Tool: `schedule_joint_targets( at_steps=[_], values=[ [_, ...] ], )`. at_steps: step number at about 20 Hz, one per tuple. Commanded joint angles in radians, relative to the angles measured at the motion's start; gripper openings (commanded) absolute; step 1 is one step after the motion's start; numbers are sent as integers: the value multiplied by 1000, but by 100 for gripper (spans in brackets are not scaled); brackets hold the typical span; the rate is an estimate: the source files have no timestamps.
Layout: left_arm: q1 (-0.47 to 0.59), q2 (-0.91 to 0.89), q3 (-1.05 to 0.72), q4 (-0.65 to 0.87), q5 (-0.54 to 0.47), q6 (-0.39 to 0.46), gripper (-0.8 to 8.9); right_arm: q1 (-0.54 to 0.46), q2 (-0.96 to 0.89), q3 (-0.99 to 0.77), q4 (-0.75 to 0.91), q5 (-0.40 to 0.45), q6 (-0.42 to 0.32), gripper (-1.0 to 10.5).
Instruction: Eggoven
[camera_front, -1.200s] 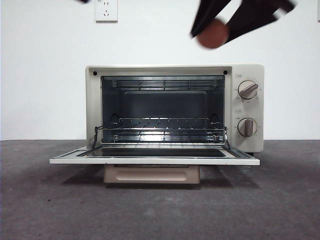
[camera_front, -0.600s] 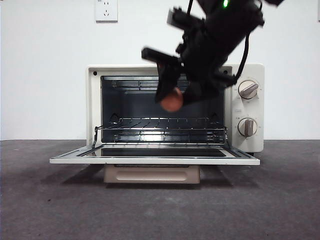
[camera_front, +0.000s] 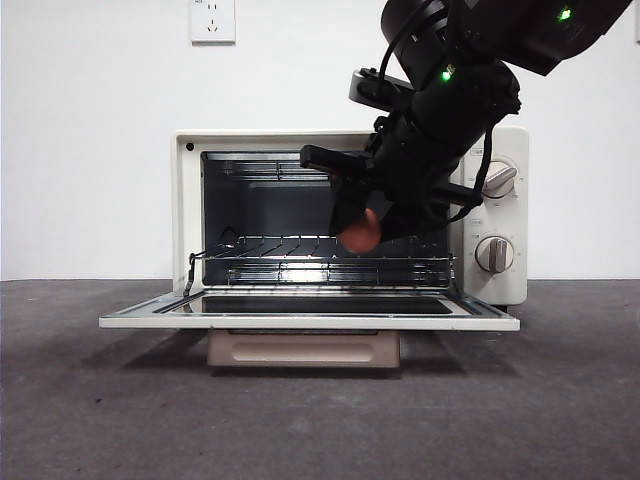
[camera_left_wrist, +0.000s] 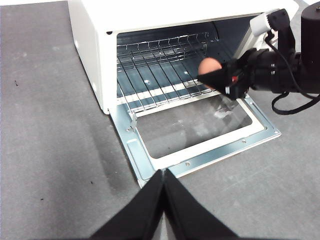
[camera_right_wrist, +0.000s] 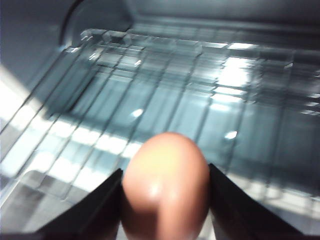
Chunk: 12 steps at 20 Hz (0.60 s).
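Note:
The cream toaster oven (camera_front: 190, 210) stands with its door (camera_front: 310, 318) folded down flat and a wire rack (camera_front: 320, 250) inside. My right gripper (camera_front: 360, 235) is shut on the reddish-brown egg (camera_front: 361, 236) and holds it at the oven's mouth, just above the rack's right part. The right wrist view shows the egg (camera_right_wrist: 165, 185) between the jaws with the rack (camera_right_wrist: 165, 85) close ahead. The left wrist view shows the oven (camera_left_wrist: 90, 30), the egg (camera_left_wrist: 210, 65) and the right arm (camera_left_wrist: 270, 75) from a distance. My left gripper (camera_left_wrist: 164, 175) is shut and empty, hanging over the table before the door.
Two beige knobs (camera_front: 497, 180) sit on the oven's right panel, partly behind the right arm. A wall socket (camera_front: 212, 20) is on the white wall. The oven stands on a dark grey table (camera_front: 100, 400).
My right gripper has come down from above the oven with the egg, moving left and lower, to the oven's open mouth just above the rack.

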Motion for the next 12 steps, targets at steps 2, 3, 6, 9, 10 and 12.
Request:
schedule_joint_targets(
  at_steps=[2,3,6,9,10,12],
  values=[
    [-2,3,5,-9,3,-6,7,0,14,18,15,18,9,3],
    [-2,3,5,-12,3,-6,7,-3,14,18,7,16,10,3],
    [-2,3,5,-10,3,-6,7,-3,14,18,-22,22,9,3],
    [-2,3,5,-10,3,-6,7,-2,14,18,-25,26,9,3],
    [-2,3,5,-10,3,-6,7,-2,14,18,-27,26,9,5],
    [-2,3,5,-10,3,-6,7,-1,14,18,-29,25,9,99]
  ],
)
